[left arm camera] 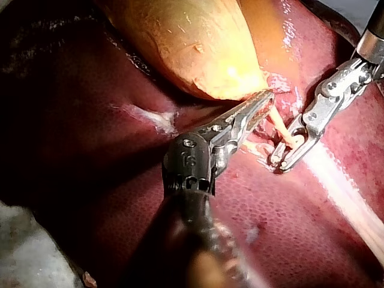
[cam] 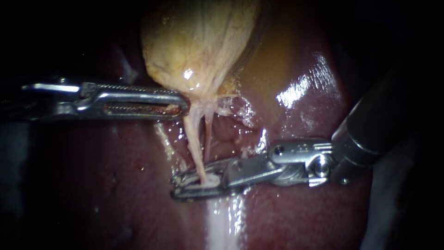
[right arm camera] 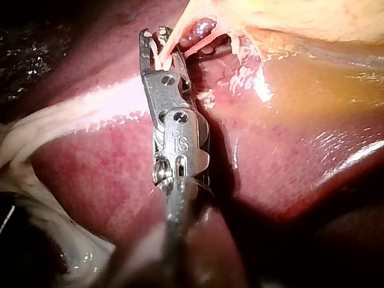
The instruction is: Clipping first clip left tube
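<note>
The yellow gallbladder hangs over the dark red liver. Two pale tubes run down from its neck: the thicker left tube and a thinner right tube. My left instrument reaches in from the left, its long toothed jaws shut on the gallbladder's neck. My right instrument lies across from the right with its jaws partly open around the left tube low down, the tips apart beyond it. The left wrist view shows the same jaw positions. In the right wrist view the tube enters the jaws.
A whitish band of tissue runs along the liver below the right instrument's jaws. Frayed pale tissue lies beside the gallbladder's neck. The wet liver surface glistens to the right.
</note>
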{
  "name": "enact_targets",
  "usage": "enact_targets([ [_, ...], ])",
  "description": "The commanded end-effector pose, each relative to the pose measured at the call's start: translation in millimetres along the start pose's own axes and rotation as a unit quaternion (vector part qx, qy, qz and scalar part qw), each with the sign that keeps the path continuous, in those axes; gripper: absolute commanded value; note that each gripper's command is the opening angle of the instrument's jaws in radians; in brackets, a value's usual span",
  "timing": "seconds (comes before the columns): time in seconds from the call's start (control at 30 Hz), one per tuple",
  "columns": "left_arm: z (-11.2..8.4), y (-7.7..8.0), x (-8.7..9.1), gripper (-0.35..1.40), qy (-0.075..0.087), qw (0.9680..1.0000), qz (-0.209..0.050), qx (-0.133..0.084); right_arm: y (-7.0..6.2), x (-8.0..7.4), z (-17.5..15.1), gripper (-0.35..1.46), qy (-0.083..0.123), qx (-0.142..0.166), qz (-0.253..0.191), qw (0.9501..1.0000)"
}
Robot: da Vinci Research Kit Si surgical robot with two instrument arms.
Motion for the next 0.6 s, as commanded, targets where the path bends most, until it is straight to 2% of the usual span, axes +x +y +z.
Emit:
enact_targets([
  [0.03, 0.0, 0.0, 0.0, -0.35, 0.0, 1.0, 0.0, 0.0, -0.1, 0.1, 0.0, -0.35, -0.001, 0.003, 0.004, 1.0],
  [0.6, 0.0, -0.1, 0.0, -0.35, 0.0, 1.0, 0.0, -0.001, -0.2, -0.4, -0.1, -0.35, -0.005, 0.011, 0.003, 0.9999],
])
